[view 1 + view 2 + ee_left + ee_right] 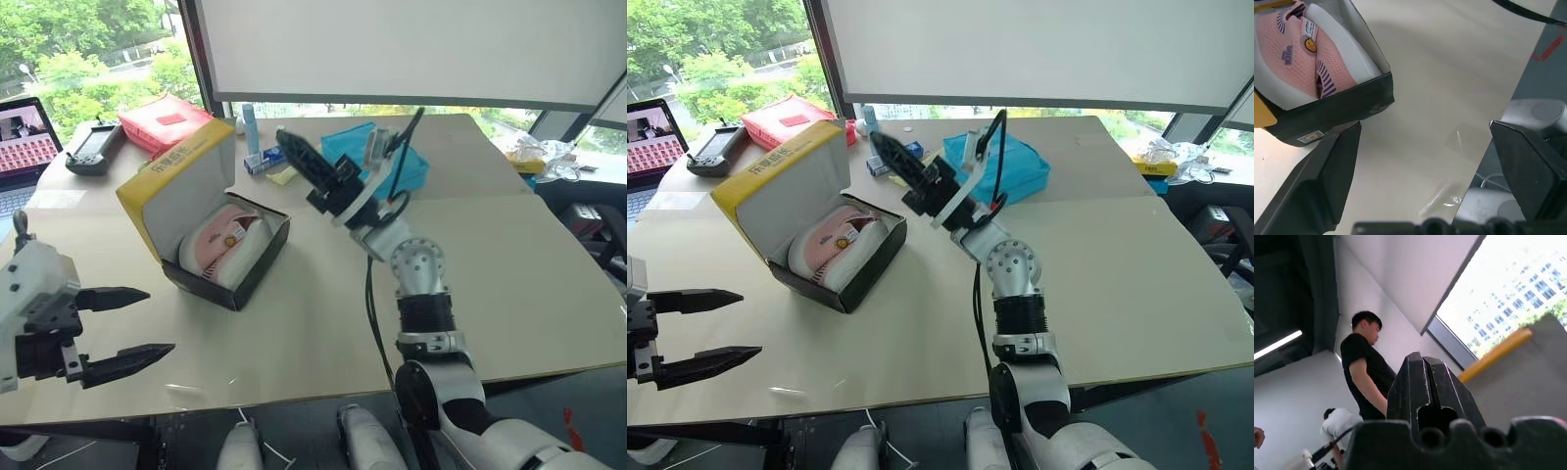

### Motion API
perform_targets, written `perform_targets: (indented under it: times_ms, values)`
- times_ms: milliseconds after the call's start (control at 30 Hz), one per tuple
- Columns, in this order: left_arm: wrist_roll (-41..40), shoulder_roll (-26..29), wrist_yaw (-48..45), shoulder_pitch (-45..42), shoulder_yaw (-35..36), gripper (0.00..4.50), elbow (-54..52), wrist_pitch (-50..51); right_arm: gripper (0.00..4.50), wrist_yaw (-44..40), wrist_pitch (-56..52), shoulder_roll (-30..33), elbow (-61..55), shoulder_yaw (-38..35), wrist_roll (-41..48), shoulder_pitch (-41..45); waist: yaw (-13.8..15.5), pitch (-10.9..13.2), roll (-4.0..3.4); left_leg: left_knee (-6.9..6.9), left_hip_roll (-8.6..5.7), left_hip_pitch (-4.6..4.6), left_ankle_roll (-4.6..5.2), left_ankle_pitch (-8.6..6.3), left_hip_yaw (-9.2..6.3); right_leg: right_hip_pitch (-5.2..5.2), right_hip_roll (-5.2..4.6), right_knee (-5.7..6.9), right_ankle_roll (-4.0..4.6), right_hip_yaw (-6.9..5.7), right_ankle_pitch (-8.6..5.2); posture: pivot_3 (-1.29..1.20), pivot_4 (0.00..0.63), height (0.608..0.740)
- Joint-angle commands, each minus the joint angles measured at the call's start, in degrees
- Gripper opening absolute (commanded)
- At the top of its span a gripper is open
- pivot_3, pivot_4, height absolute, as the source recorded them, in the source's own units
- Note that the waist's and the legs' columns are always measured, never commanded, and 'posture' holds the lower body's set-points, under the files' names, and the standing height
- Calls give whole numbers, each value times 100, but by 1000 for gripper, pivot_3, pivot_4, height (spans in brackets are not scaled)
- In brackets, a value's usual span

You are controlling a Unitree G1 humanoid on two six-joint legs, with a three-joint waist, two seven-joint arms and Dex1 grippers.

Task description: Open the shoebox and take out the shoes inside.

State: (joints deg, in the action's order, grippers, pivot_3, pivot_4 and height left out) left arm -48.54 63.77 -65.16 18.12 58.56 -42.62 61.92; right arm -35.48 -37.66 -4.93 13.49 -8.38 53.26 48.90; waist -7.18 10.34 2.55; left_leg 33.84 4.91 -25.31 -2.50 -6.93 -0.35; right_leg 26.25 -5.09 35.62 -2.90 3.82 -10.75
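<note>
The shoebox (251, 271) stands open on the table's left half, its yellow-edged lid (181, 199) tilted up and back, showing the white inside. Pink-and-white shoes (223, 245) lie inside it, also seen close in the left wrist view as shoes (1298, 54) behind the box's black wall (1337, 107). My left gripper (160, 320) hovers open at the near left, short of the box, with nothing between its fingers (1327, 176). Raised above the table just right of the lid, my right gripper (284, 139) is shut and empty; its closed fingers (1425, 382) point toward the lid's yellow edge (1496, 355).
A blue pouch (387, 157) lies behind my right arm and a red pouch (162, 122) behind the box. A laptop (24, 137), a controller (93, 145), a bottle (251, 127) and small items (263, 162) line the back. A person (1364, 362) stands beyond.
</note>
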Motion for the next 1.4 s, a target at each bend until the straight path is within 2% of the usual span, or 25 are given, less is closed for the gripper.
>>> perform_targets:
  times_ms: [33,100,233,367,467,700,867,967,1100,1300,1333,1400]
  values:
    - [7,-41,46,55,135,4491,-14,-34,0,-250,470,567,167,1310,-1612,-229,-5,0,-1,0,2,0,0,0,-1,1,3,2,0,0,-3,0,150,729]
    - [-2,-64,80,76,129,4491,-32,-38,0,-377,831,875,364,1944,-2429,-276,-8,0,0,-1,1,0,0,0,0,4,1,-1,1,0,-5,0,150,729]
    - [6,-155,191,89,71,4491,-70,-103,0,-685,1791,876,781,2642,-3391,-186,-16,-1,3,0,0,-9,-1,0,1,7,0,-9,0,0,-6,0,150,729]
    - [681,-328,802,-135,-34,4491,293,-617,0,-482,2502,304,1417,2582,-3811,283,-107,-3,6,0,2,3,-1,0,1,6,4,8,1,0,-6,0,150,729]
    - [857,-447,924,-132,61,4491,402,-758,0,-573,2528,271,1364,2430,-3895,380,-140,-2,6,-1,2,4,-1,0,-2,10,7,23,4,0,-4,0,150,729]
    - [526,-853,1182,-253,198,4491,212,-729,0,-937,1142,1005,216,1766,-3325,705,34,-3,14,9,-4,-6,-2,0,2,4,-8,12,1,-1,-6,0,150,729]
    - [680,-937,1557,-409,-445,4491,263,-949,0,-1642,1734,1752,461,1995,-3867,1401,20,0,10,3,-2,0,-2,0,2,7,-2,18,2,-3,-5,0,150,729]
    - [708,-996,1767,-600,-837,4500,353,-1063,743,-2112,2280,1860,994,2270,-4207,1738,-8,-1,12,3,-2,4,-2,0,1,5,-2,18,2,-3,-5,0,150,729]
    - [600,-1045,1928,-780,-1058,4500,441,-1035,2150,-2300,3220,1754,1850,2513,-4686,2059,-20,-2,12,4,-2,4,-2,0,1,5,0,20,2,-2,-5,0,150,729]
    - [485,-962,2003,-740,-662,4500,438,-917,4222,-2483,4483,1405,3246,2718,-5244,2703,-19,-1,12,5,-2,0,-1,1,2,6,0,19,-5,-2,-10,0,150,729]
    - [487,-948,2016,-724,-559,4500,443,-894,4456,-2452,4708,1330,3519,2769,-5370,2840,-23,-1,12,4,-2,0,-1,1,1,6,2,19,-5,-2,-11,0,150,729]
    - [488,-952,2060,-709,-391,4500,457,-851,4456,-2326,4992,1152,4041,2785,-5534,3105,-36,-1,12,2,-1,1,-1,1,1,8,2,20,-7,-2,-12,0,150,729]
